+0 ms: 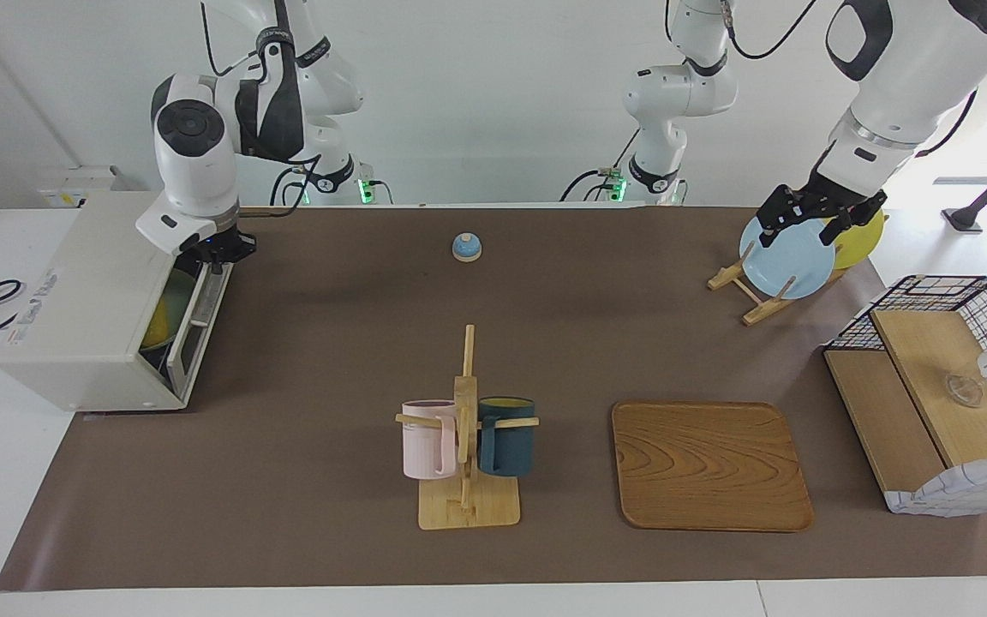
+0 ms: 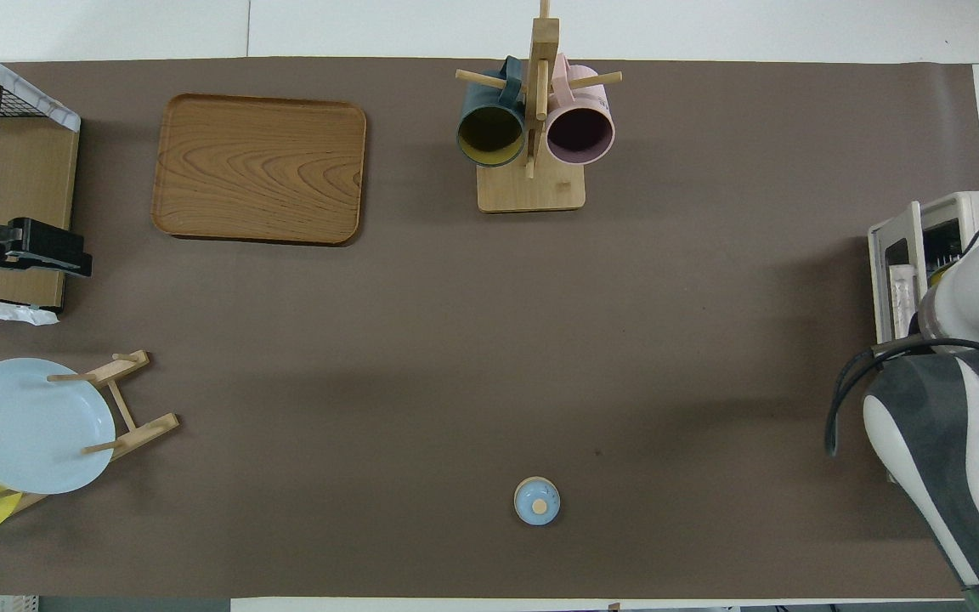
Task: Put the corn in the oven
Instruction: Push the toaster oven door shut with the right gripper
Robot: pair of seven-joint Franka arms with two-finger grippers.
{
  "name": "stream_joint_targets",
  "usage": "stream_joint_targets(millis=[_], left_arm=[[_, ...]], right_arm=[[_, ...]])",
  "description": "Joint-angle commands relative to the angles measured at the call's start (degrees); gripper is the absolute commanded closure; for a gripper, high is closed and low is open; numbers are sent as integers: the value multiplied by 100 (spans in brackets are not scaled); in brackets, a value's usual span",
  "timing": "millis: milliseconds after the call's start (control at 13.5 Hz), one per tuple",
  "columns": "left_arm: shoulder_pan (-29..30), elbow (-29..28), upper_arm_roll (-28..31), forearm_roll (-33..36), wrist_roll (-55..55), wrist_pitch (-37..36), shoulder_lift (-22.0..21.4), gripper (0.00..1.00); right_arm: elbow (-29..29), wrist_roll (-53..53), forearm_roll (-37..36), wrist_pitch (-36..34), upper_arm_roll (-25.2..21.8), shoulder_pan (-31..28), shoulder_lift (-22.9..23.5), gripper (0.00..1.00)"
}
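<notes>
The cream-white oven (image 1: pixel 91 300) stands at the right arm's end of the table and also shows in the overhead view (image 2: pixel 902 246). Its dark glass door (image 1: pixel 195 313) is nearly upright, a little ajar. A yellow shape behind the glass (image 1: pixel 161 315) looks like the corn inside, and most of it is hidden. My right gripper (image 1: pixel 215 248) is at the door's top edge, at the end nearer to the robots. My left gripper (image 1: pixel 812 218) is open and empty, up near the plate rack.
A blue plate (image 1: pixel 789 257) and a yellow plate (image 1: pixel 864 238) stand in a wooden rack. A wire basket with wooden boards (image 1: pixel 930 386), a wooden tray (image 1: pixel 710 467), a mug rack with two mugs (image 1: pixel 465 428) and a small blue knob-topped object (image 1: pixel 466 247) are on the table.
</notes>
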Motion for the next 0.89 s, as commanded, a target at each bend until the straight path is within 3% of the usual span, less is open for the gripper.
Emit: stream_joint_targets(millis=[0,519,815], left_arm=[[-27,-31,-3,104,-16,6,-33,0],[-45,-40,-3,104,-16,-3,-33,0],[-45,-40,-3,104,-16,6,-33,0]], right_arm=[[-45,-411,-115,24,9,-271,-51,100],[235,-790,-19,-326,18,-403,-183,100],[1261,-782,455,-1151,89,-97,132,100]])
